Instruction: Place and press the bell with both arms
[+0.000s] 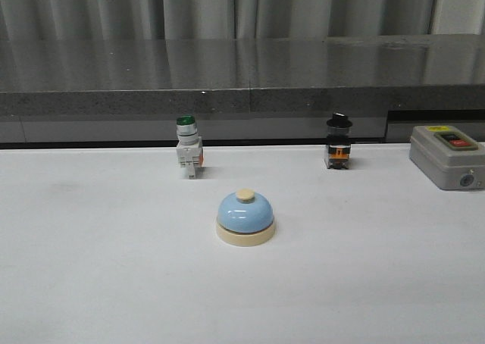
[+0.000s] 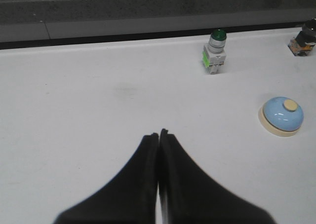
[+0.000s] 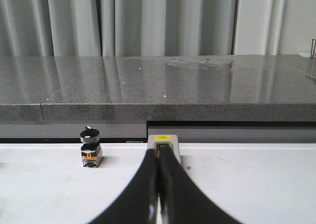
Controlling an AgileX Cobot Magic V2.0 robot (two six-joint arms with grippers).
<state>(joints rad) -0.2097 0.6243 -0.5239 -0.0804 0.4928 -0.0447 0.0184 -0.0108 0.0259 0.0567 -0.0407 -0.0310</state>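
The light-blue bell (image 1: 245, 217) with cream base and knob stands upright at the middle of the white table. It also shows in the left wrist view (image 2: 282, 114), off to one side and well away from my left gripper (image 2: 159, 133), which is shut and empty above bare table. My right gripper (image 3: 159, 151) is shut and empty; its tips overlap the grey box (image 3: 163, 143) in that view. The bell is out of the right wrist view. Neither arm shows in the front view.
A green-capped white push-button switch (image 1: 188, 147) stands behind the bell to the left, also in the left wrist view (image 2: 215, 53). A black-knobbed switch (image 1: 339, 142) stands back right. The grey box with a red button (image 1: 447, 156) sits at the far right. A dark stone ledge (image 1: 242, 79) runs behind the table.
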